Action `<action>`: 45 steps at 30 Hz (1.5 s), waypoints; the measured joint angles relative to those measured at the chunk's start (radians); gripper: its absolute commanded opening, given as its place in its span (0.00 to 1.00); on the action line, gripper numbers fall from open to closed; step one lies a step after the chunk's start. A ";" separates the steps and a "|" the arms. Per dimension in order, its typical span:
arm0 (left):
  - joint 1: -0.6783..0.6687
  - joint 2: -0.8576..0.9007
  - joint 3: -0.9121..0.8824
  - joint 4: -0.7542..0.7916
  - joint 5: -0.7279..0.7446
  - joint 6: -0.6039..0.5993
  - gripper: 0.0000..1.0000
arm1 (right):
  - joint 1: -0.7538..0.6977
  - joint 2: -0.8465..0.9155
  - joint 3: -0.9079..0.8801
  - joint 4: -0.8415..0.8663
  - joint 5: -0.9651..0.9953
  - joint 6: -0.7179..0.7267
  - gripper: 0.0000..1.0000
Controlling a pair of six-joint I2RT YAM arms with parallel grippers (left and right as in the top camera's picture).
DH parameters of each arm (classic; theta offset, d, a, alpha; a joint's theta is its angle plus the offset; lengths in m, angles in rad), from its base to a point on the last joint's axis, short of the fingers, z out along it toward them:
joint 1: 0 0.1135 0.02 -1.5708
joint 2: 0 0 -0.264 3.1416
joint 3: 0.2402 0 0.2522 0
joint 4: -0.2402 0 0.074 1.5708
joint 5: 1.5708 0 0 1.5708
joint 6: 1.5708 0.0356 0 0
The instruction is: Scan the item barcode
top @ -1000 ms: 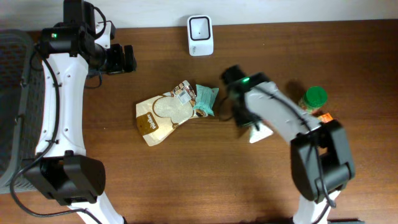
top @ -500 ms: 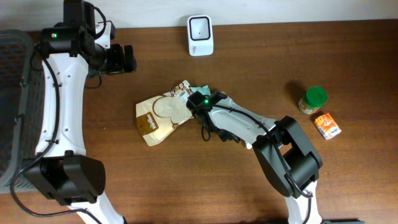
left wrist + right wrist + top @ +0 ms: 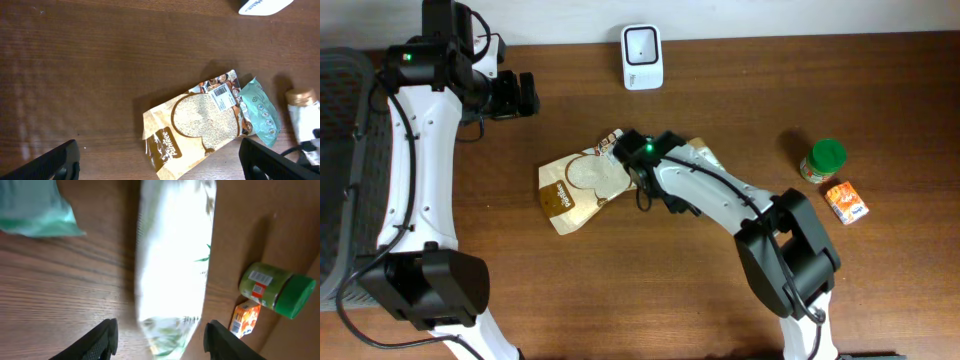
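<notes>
Presently, my right gripper [image 3: 161,328], jaws parted, straddles a blurred white plastic tube [image 3: 172,265]; my left gripper [image 3: 157,150] stands wide.

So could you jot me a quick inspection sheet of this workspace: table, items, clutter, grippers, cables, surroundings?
Surface: brown wooden table, no spills seen.
Job's things: white scanner near the wall-side edge; brown pouch lying flat, barcode label facing up; teal pouch against it; white tube, blurred, at the right gripper.
Clutter: green-lidded jar and orange box, close together on the right.
Grippers: left gripper open, holding nothing; right gripper open, white tube between its fingers; whether it is gripped, cannot tell.
Cables: black cable looping beside the left arm.
Surroundings: grey mesh bin at the left edge; pale wall behind.
</notes>
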 measured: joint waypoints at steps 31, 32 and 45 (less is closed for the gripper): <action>0.000 0.000 0.000 0.000 0.000 0.000 0.99 | -0.120 0.078 -0.013 0.129 -0.019 -0.006 0.86; 0.000 0.000 0.000 0.000 0.000 0.000 0.99 | -0.120 0.088 -0.013 0.129 -0.019 -0.008 0.85; 0.000 0.000 0.000 0.000 0.000 0.000 0.99 | -0.167 0.101 -0.013 0.141 -0.019 -0.019 0.33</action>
